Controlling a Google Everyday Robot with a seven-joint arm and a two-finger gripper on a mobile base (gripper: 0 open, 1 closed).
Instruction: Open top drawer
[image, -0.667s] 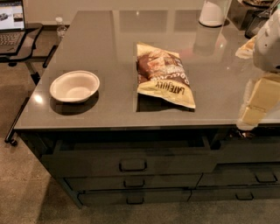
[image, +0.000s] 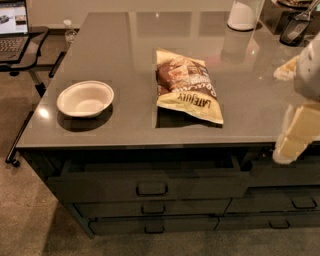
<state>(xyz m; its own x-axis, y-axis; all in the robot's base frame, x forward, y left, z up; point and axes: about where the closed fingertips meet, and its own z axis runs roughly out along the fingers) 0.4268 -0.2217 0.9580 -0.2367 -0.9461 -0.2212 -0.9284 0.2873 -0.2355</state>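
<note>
One very wide dark grey top drawer (image: 100, 187) juts partway out from under the glossy grey surface (image: 125, 50), a strip of its dark interior showing.

Its small rectangular loop handle (image: 151, 188) sits at the middle of the tall flat front, with two shallower dark drawers (image: 200, 207) stacked below it. The cream-coloured gripper (image: 282, 152) hangs at the right edge of view, over the surface's front edge and well apart from the handle; it is spread wide open. On the surface lie a round white bowl (image: 85, 98) at the left and a brown-and-yellow crinkled snack bag (image: 187, 87) near the middle.
</note>
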